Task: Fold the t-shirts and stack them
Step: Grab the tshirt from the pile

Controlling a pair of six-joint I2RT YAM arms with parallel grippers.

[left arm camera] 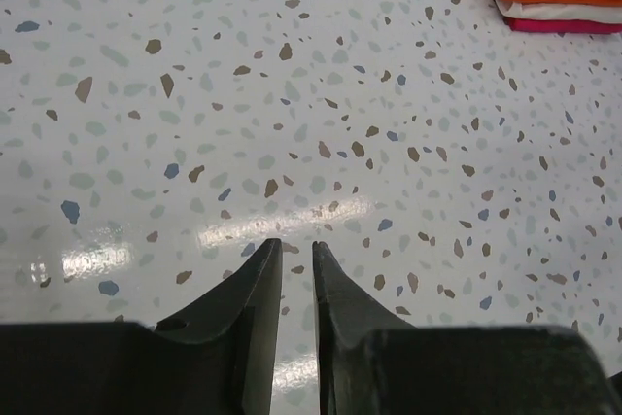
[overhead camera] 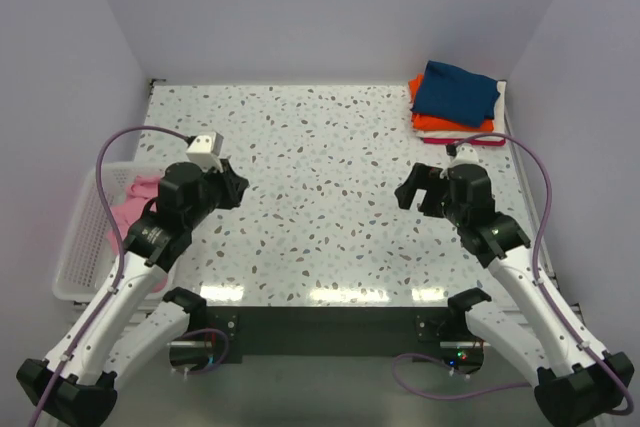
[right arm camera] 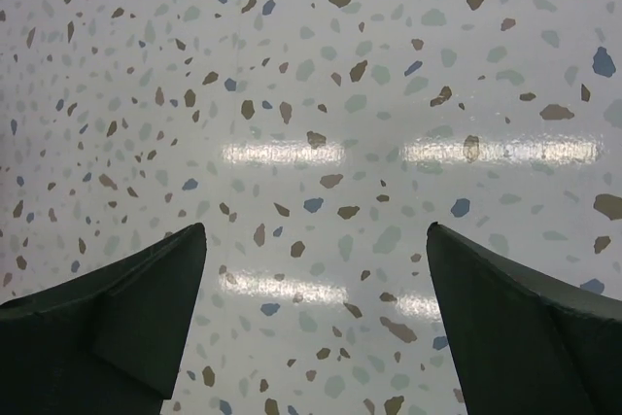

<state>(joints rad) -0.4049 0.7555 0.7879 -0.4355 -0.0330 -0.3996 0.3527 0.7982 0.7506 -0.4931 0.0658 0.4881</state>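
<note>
At far right corner of table (overhead camera: pixel 300 147), top view: folded stack (overhead camera: pixel 440 125), navy shirt (overhead camera: pixel 455 90) topmost; pink shirt (overhead camera: pixel 135 202) in wire basket (overhead camera: pixel 75 247) off left edge.
Left wrist: left gripper (left arm camera: pixel 296 245) narrow, slim gap, empty.
Right wrist: right gripper (right arm camera: pixel 316 230) wide, empty.

Speckled glossy table (overhead camera: pixel 330 167) (glare), pale lilac walls (overhead camera: pixel 300 7)

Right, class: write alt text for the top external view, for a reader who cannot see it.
The robot's left gripper and right gripper hover empty over a speckled white table. A stack of folded t-shirts, navy blue on top, sits at its far right corner; a light pink t-shirt lies in a white wire basket at left.
</note>
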